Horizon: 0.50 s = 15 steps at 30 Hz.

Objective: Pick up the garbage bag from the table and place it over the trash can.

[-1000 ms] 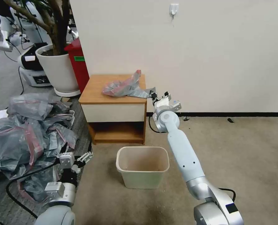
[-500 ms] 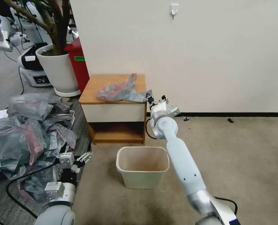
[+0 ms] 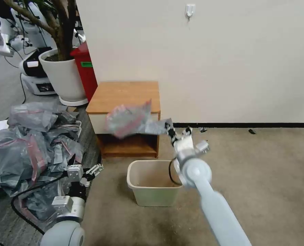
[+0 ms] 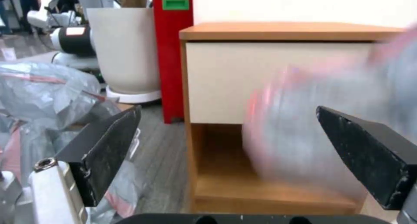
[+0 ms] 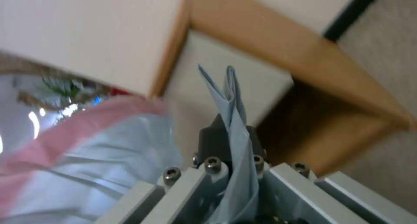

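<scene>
The garbage bag [image 3: 129,119], grey with a pink band, hangs in the air in front of the table's [image 3: 124,93] white drawer, clear of the wooden top. My right gripper [image 3: 172,131] is shut on the bag's right end, just above the back right of the cream trash can [image 3: 134,186]. In the right wrist view the bag [image 5: 235,97] is pinched as a folded strip in the right gripper [image 5: 229,134]. My left gripper [image 3: 91,171] stands open low at the left; its view shows the blurred bag [image 4: 312,126] beyond the open left gripper [image 4: 226,113].
A big heap of grey-and-pink bags [image 3: 28,143] covers the floor at the left. A white plant pot [image 3: 64,73] and a red box [image 3: 87,68] stand left of the table. Open carpet [image 3: 261,171] lies to the right, with the wall behind.
My right gripper has drawn back and down, dragging the bag off the table top to hang in front of the drawer above the trash can. The left arm has hardly moved.
</scene>
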### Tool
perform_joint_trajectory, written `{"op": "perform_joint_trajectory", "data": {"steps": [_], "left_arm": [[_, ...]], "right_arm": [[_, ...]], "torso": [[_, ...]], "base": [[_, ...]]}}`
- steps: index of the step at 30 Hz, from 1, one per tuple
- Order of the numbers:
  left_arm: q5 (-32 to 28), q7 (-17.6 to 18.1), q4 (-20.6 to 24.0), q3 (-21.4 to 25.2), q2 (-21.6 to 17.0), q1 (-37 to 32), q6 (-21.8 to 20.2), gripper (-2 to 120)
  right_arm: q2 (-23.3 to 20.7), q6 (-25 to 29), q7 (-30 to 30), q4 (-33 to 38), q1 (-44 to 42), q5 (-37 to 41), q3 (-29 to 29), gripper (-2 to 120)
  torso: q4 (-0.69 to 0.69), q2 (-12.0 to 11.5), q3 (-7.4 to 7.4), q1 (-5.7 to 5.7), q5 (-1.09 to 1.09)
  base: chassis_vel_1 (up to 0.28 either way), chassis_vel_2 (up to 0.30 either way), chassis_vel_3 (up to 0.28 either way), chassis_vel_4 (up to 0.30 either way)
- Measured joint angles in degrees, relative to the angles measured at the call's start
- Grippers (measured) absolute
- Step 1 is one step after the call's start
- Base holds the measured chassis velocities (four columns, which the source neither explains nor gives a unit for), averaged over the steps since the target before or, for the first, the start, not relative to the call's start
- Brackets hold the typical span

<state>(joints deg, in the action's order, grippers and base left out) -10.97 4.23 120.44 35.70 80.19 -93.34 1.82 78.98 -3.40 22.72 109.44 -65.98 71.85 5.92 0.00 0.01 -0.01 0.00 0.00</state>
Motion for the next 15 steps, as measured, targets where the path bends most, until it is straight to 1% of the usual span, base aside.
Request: {"op": "perform_joint_trajectory", "data": {"steps": [1, 3, 6, 8, 15], "left_arm": [[0.0, 0.0, 0.0, 0.0, 0.0, 0.0, 0.0, 100], [-0.12, 0.0, 0.41, 0.29, -0.08, 0.04, -0.12, 100], [-0.21, 0.0, 0.72, 0.57, -0.24, 0.01, -0.18, 100], [-0.3, 0.0, 0.96, 0.83, -0.4, -0.09, -0.21, 100], [-0.31, 0.0, 1.01, 0.73, -0.25, -0.11, -0.22, 100]], "right_arm": [[0.0, 0.0, 0.0, 0.0, 0.0, 0.0, 0.0, 0], [-1.37, 0.23, 0.02, 1.48, -3.58, -2.09, -2.57, 0], [-2.25, 0.45, 0.05, 2.01, -5.63, -3.42, -4.1, 0], [-3.4, 0.66, 0.33, 2.64, -8.97, -5.96, -6.67, 0], [-4.19, 1.43, 0.39, 1.62, -10.63, -10.62, -8.96, 0]], "torso": [[0.0, 0.0, 0.0, 0.0, 0.0], [0.0, 0.0, 0.0, 0.0, 0.01], [0.0, 0.0, 0.0, 0.0, 0.0], [0.0, 0.0, 0.0, 0.0, 0.0], [0.0, 0.0, 0.0, 0.0, 0.0]], "base": [[0.0, 0.0, 0.0, 0.0], [0.0, 0.0, 0.0, 0.0], [0.0, 0.0, 0.0, 0.0], [0.0, 0.0, 0.0, 0.0], [0.0, 0.0, 0.0, 0.0]]}}
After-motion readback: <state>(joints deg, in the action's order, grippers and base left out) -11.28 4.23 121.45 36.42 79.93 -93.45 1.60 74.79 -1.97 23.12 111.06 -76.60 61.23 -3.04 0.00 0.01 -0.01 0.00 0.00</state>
